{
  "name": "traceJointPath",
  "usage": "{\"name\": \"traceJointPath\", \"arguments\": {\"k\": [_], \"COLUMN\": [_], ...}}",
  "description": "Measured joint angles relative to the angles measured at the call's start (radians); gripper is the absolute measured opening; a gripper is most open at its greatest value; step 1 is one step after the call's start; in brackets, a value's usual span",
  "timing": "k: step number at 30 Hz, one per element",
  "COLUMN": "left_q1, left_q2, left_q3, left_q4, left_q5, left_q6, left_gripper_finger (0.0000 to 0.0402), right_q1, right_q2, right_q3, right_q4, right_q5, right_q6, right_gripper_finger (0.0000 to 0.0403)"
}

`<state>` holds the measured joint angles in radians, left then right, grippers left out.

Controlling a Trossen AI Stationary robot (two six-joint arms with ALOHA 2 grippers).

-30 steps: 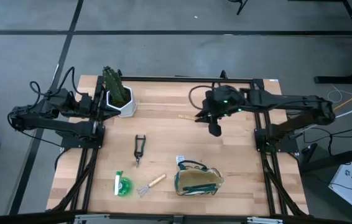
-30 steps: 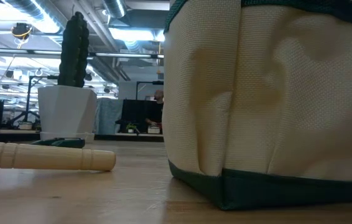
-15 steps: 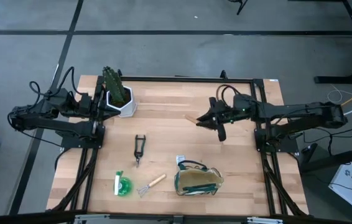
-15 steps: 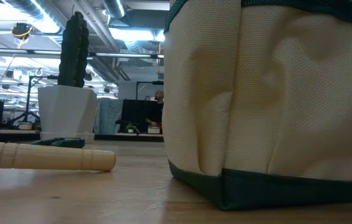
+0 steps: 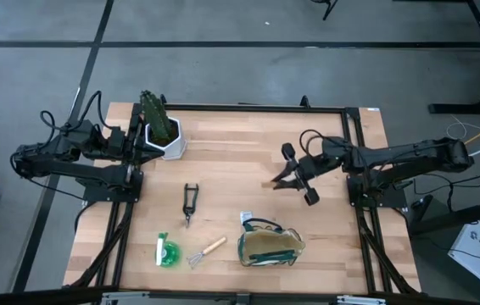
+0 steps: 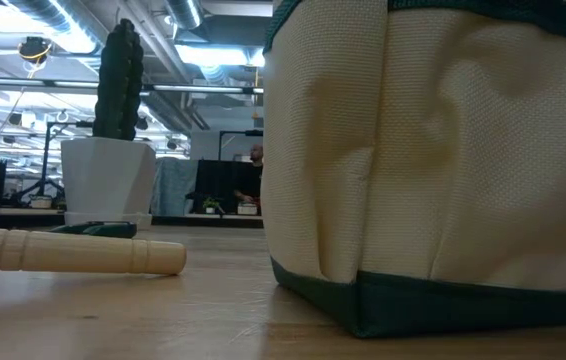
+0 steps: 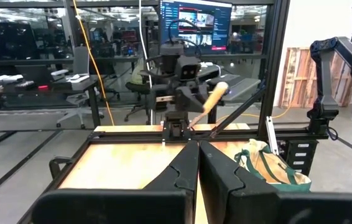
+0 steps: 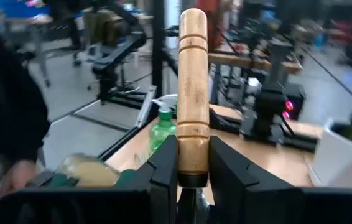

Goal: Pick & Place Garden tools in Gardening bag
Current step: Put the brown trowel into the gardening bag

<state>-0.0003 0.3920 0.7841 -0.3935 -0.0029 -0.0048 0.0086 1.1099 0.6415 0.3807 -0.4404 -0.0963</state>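
Note:
My right gripper hangs over the middle right of the table, shut on a wooden-handled trowel. The trowel's blade is hidden. The tan gardening bag with green trim stands near the front edge, just nearer than that gripper, and fills the low view. Black pruning shears and a mini rake lie flat and a green spray bottle stands upright on the table, left of the bag. My left gripper is shut and touches nothing, at the left edge by the plant pot. My right gripper pinches the trowel's wooden handle at its lower end, by the dark ferrule, between its two fingers. The handle runs along the fingers and sticks out well past their tips. In the left wrist view the handle is tilted upward, clear of the table.
A white pot with a green plant stands at the far left. A dark frame rail runs along the table's far edge. Bare wood lies between the shears and the bag.
My right gripper has come toward the near edge, closer to the bag, rolling and turning as it went. The trowel has stayed in its hold, its handle swinging round with it. Nothing on the table has moved.

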Motion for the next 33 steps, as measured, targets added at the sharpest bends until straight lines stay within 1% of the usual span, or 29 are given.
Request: {"name": "traceJointPath", "arguments": {"k": [8,13,15,17,20,25,28,33], "left_q1": [0.0,0.0,0.0,0.0,0.0,0.0,0.0,0.0], "left_q2": [0.0,0.0,0.0,0.0,0.0,0.0,0.0,0.0], "left_q3": [0.0,0.0,0.0,0.0,0.0,0.0,0.0,0.0], "left_q4": [0.0,0.0,0.0,0.0,0.0,0.0,0.0,0.0], "left_q5": [0.0,0.0,0.0,0.0,0.0,0.0,0.0,0.0], "left_q6": [0.0,0.0,0.0,0.0,0.0,0.0,0.0,0.0], "left_gripper_finger": [0.0006,0.0006,0.0006,0.0006,0.0006,0.0006,0.0006,0.0006], "right_q1": [0.029,0.034,0.034,0.034,0.034,0.034,0.034,0.034], "right_q2": [0.0,0.0,0.0,0.0,0.001,0.001,0.001,0.001], "right_q3": [0.0,0.0,0.0,0.0,0.0,0.0,0.0,0.0], "right_q4": [-0.086,-0.127,-0.153,-0.178,-0.227,-0.269,-0.277,-0.277], "right_q5": [-0.008,-0.008,0.016,0.074,0.196,0.386,0.457,0.547], "right_q6": [-0.304,-0.446,-0.473,-0.475,-0.463,-0.361,-0.274,-0.092], "right_gripper_finger": [0.0066,0.0066,0.0066,0.0066,0.0066,0.0066,0.0066,0.0066]}}
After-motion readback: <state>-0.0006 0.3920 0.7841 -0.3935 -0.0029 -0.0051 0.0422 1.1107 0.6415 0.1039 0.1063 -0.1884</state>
